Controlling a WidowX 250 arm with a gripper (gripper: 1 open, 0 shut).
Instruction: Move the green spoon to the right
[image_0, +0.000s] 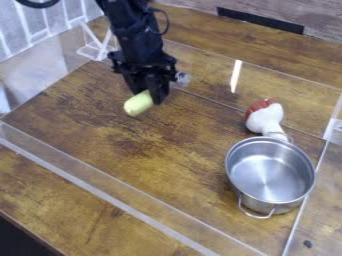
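The green spoon (138, 103) is a metal spoon with a thick yellow-green handle at the left-centre of the wooden table (120, 160). My black gripper (147, 94) comes down on it from above, tilted a little, and its fingers are shut on the spoon's handle. The spoon's lower left end sticks out below the fingers. Whether the spoon touches the wood or hangs just over it, I cannot tell.
A steel pot (270, 172) stands at the front right. A red-and-white object (266, 117) lies behind it. A white wire rack (96, 42) is at the back left. Low clear walls (160, 215) border the table.
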